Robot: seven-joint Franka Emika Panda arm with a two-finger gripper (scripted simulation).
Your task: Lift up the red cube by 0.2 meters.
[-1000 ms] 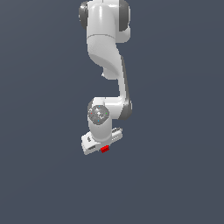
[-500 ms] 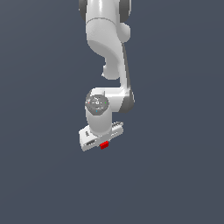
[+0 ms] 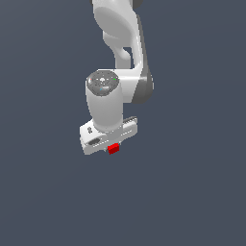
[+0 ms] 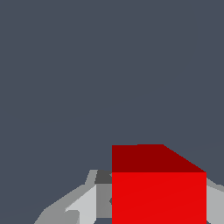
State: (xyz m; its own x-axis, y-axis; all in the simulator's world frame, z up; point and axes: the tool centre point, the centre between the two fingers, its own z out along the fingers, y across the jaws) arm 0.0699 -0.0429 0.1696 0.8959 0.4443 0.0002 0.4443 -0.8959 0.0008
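Observation:
The red cube [image 3: 113, 149] is tiny and bright red. It sits right under the white hand of my gripper [image 3: 111, 146] in the exterior view, partly hidden by the hand. In the wrist view the red cube [image 4: 158, 192] fills the space between my two grey fingers [image 4: 83, 203], which press on its sides. The gripper is shut on the cube. The fingertips are hidden in the exterior view.
A plain dark grey ground [image 3: 192, 192] fills both views. The white arm [image 3: 120, 43] rises above the gripper to the exterior view's top edge. No other objects show.
The arm and gripper have come closer to the exterior camera and appear larger, with the red cube held in the gripper throughout.

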